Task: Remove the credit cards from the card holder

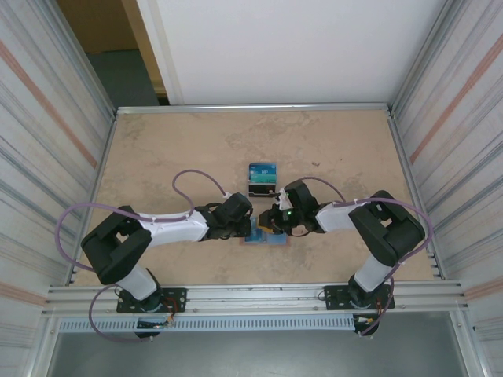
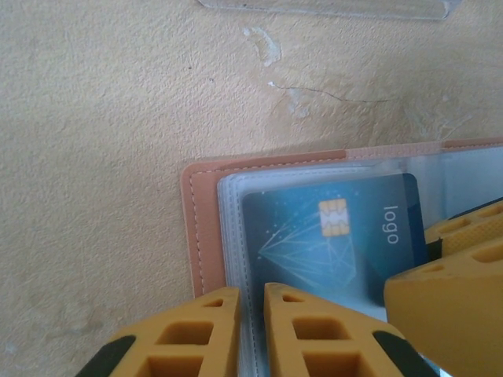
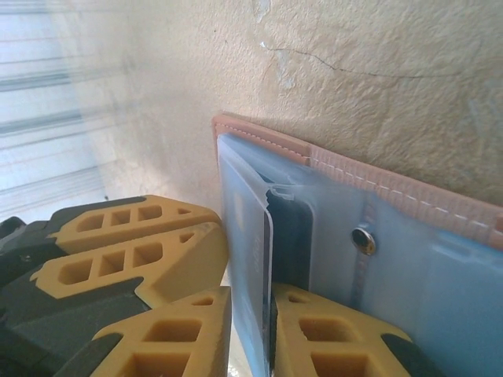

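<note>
Your left gripper (image 2: 251, 292) nipped onto the clear sleeve edge of the open tan card holder (image 2: 203, 228), your right gripper (image 3: 251, 302) partly open around the blue chip credit card (image 2: 314, 236) sleeved inside, holder flat on the beige table (image 2: 94, 118) between both arms.

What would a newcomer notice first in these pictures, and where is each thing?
The open card holder lies at the near centre of the table, a blue card in its clear sleeve. The left gripper and right gripper meet there, each at a sleeve. Behind it, a second card sits on a stand.
</note>
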`<state>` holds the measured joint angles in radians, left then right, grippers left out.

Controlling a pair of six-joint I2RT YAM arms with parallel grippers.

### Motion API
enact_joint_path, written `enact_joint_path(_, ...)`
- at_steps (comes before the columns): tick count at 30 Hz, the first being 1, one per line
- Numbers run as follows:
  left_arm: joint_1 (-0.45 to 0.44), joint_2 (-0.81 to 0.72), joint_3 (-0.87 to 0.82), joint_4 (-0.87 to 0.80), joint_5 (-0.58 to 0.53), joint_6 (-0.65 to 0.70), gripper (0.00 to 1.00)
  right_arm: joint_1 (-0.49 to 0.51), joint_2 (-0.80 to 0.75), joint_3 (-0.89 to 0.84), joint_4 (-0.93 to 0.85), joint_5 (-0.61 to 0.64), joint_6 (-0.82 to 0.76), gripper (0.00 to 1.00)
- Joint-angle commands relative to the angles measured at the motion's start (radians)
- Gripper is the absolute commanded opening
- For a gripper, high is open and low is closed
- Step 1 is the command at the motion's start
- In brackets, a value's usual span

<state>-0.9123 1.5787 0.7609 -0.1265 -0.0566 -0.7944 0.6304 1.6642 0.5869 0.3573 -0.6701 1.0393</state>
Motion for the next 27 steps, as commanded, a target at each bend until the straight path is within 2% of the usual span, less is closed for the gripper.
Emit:
enact_joint_path(1,-0.017,0.017,-0.012,-0.067,0.011,-0.024,0.16,-0.013,0.002,-0.019,0.111,-0.064,0.036,0.19)
enact_joint_path(13,-0.018,0.024,-0.009,-0.085,0.001,-0.031,0.13,-0.038,-0.026,-0.056,0.137,-0.079,0.044,0.14)
enact_joint_path(27,-0.018,0.031,0.006,-0.112,-0.011,-0.037,0.11,-0.064,-0.071,-0.067,0.066,-0.087,0.002,0.13)
